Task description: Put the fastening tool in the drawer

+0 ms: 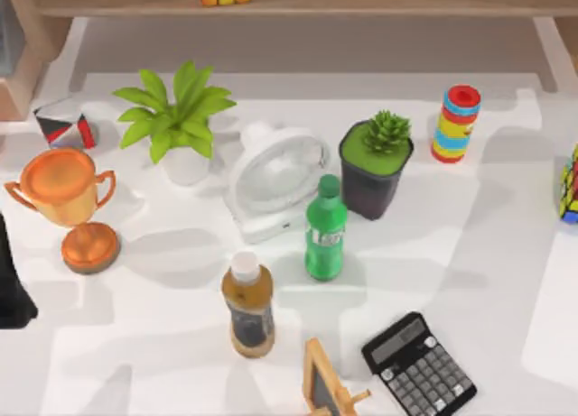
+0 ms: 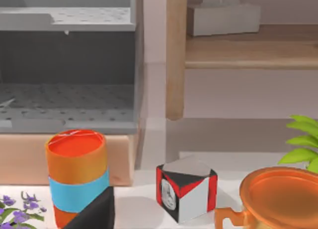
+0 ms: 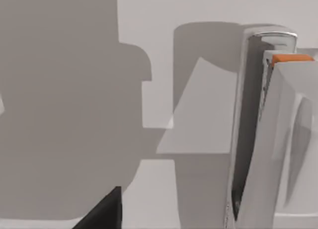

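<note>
Stapler: slim white-grey fastening tool [image 3: 271, 134] with orange tip lies on white table [image 3: 198, 65], close under right wrist camera; right gripper: jaw state cannot be told | left gripper: jaw state cannot be told; its wrist camera faces grey open drawer [image 2: 67, 97] beside orange-and-blue cylinder [image 2: 77, 174]

Two bottles [image 1: 249, 305], two potted plants [image 1: 176, 118], one calculator [image 1: 420, 365], one stapler [image 3: 268, 139]
</note>
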`<action>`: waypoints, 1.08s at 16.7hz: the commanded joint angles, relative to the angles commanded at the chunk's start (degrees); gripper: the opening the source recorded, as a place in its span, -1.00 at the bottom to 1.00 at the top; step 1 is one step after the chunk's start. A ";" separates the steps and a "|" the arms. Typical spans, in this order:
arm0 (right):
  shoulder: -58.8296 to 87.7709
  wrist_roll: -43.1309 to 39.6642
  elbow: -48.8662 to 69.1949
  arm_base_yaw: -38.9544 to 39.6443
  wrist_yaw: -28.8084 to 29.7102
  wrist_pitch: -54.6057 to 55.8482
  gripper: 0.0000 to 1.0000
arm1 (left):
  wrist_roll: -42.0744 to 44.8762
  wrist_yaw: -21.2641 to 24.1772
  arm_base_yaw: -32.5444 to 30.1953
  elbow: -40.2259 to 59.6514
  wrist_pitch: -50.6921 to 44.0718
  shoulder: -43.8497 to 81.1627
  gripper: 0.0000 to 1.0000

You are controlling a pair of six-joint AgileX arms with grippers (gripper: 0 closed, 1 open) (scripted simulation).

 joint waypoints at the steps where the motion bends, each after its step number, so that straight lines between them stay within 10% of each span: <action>1: -0.01 0.00 0.01 -0.18 -0.01 0.01 1.00 | 0.00 0.00 0.00 0.00 0.00 0.00 1.00; 9: -11.86 -1.02 -7.17 -0.59 -2.32 8.08 1.00 | 0.00 0.00 0.00 0.00 0.00 0.00 1.00; 18: -46.93 -1.48 -29.25 1.79 -9.76 44.19 1.00 | 0.00 0.00 0.00 0.00 0.00 0.00 1.00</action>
